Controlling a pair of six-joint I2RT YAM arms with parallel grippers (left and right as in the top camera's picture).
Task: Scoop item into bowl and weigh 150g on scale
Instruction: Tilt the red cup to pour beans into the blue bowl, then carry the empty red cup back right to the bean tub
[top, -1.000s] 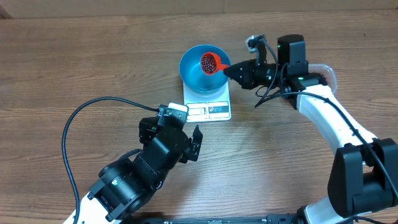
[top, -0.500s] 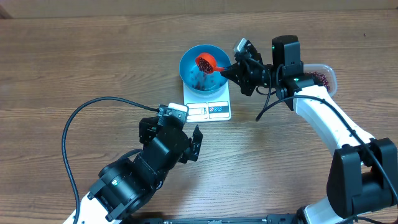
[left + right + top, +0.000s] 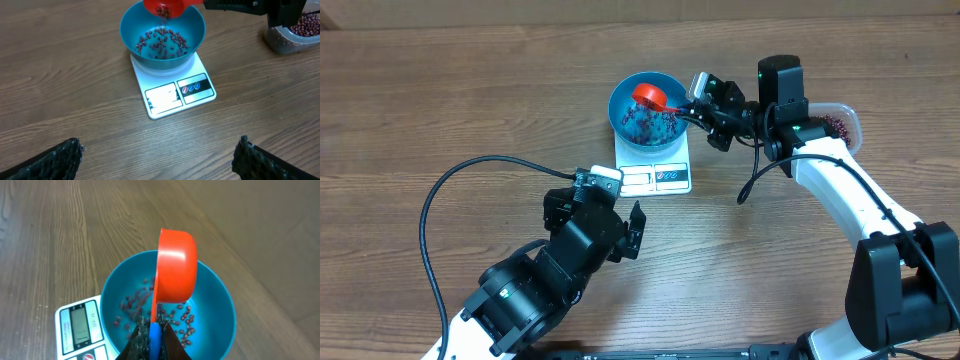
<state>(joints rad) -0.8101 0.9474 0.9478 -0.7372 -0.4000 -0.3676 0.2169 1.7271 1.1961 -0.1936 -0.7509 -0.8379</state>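
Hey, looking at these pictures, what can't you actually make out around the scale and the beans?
Scale display: reading illegible in every view, too small overhead, pale and blurred from both wrists.
Clear tub: cut off by the right edge in the left wrist view, mostly behind the right arm overhead.
Orange scoop: its inside faces away in the right wrist view, so what remains in it is hidden.

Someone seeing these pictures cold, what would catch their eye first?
The bright orange-red scoop stands out first, tipped on its side in the right gripper above the blue bowl. Dark red beans lie scattered in that bowl, which sits on the white scale near the middle of the wooden table.
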